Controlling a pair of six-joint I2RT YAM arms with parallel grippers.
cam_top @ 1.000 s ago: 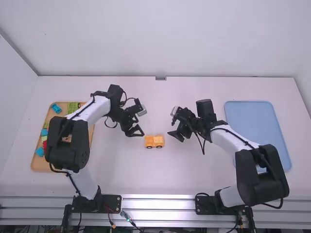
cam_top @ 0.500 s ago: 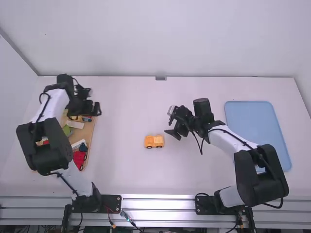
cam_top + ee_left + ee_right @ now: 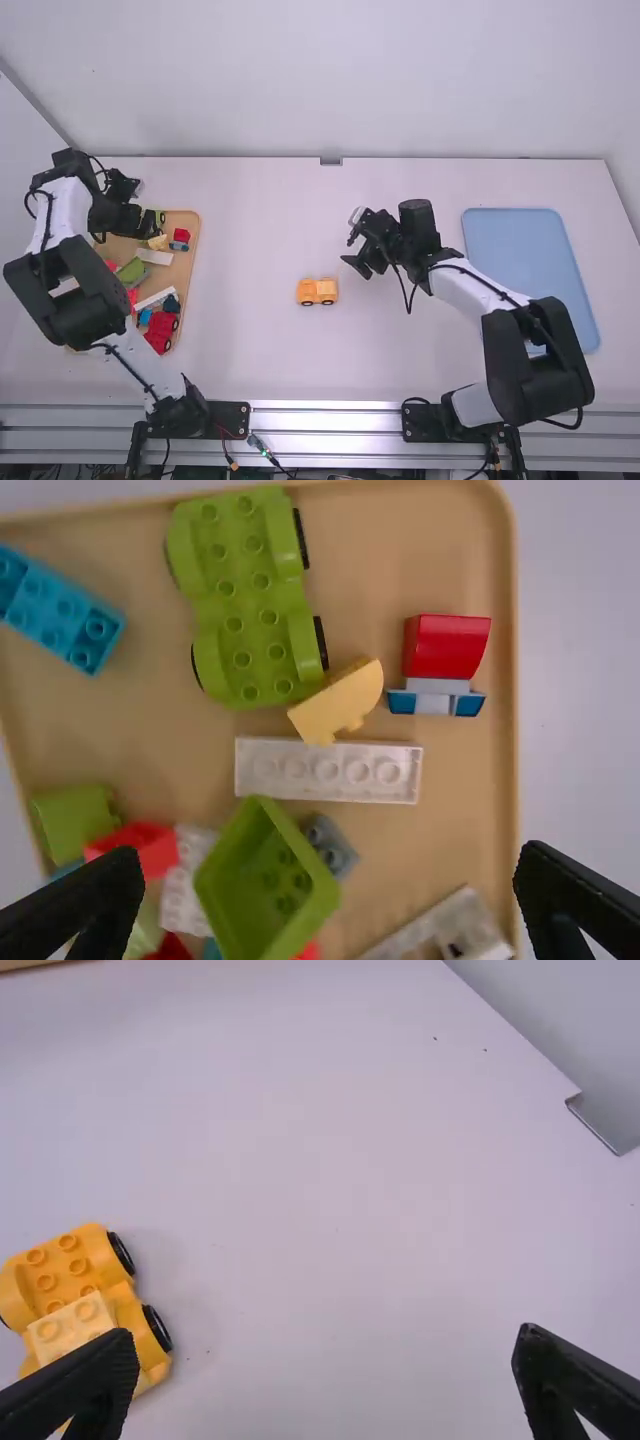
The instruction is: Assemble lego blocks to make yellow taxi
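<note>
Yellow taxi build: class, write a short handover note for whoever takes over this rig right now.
Hands: left hand open and empty, above the wooden tray; right hand open and empty, above the table.
Parts: yellow wheeled base on the table between the arms; pale yellow curved piece in the tray, beside the green wheeled base and white brick.
Done: a pale yellow block sits on one end of the yellow base.
Left: the taxi looks unfinished; the curved piece probably goes on next, though its exact spot is unconfirmed.
</note>
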